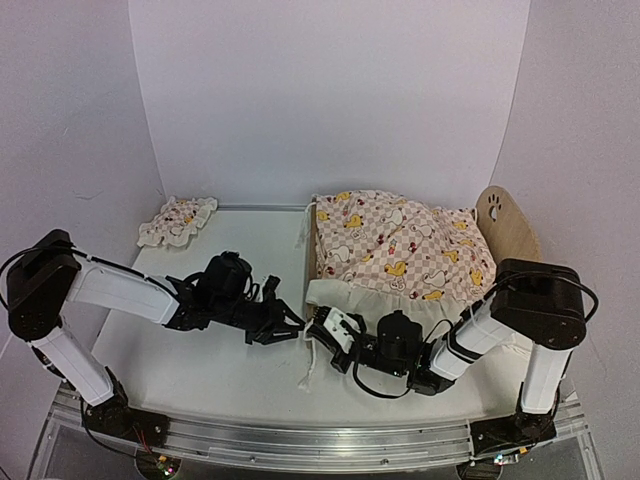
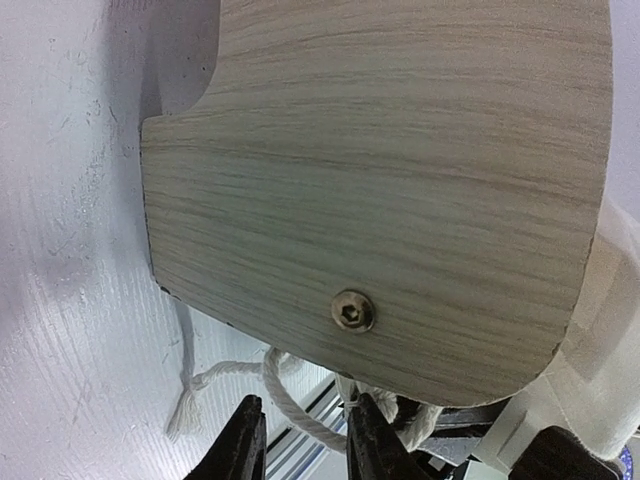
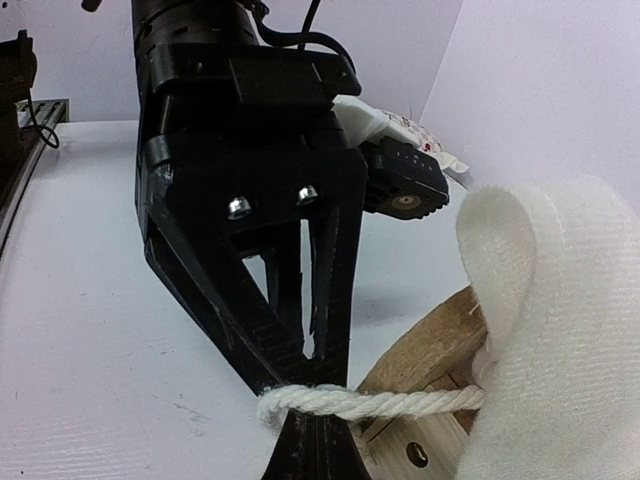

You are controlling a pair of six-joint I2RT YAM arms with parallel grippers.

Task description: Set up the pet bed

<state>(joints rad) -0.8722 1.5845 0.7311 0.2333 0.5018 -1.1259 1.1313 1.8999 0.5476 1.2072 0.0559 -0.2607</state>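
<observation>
The pet bed, a small light plywood frame with a rounded headboard bearing a paw-print cutout, stood on the white table toward 3 o'clock from its centre in the top view, with the headboard at the bed's 3 o'clock end. A pink checkered duck-print ruffled cover lay spread over the frame. Its cream edge hung down the bed's 6 o'clock side. The small matching ruffled pillow sat well apart, at 10 o'clock on the table.

Both arms met just beside the bed's plywood footboard, at its 6 o'clock corner. A thin white twisted cord trailed from under that corner onto the table.

The left gripper hung with its fingers apart, and the cord ran through the gap between them without being pinched. The footboard, with its single metal screw, filled the view just past those fingers.

The right gripper faced it from 3 o'clock with its fingers pressed together. The cord lay across their tip. Whether they pinched it could not be told.
</observation>
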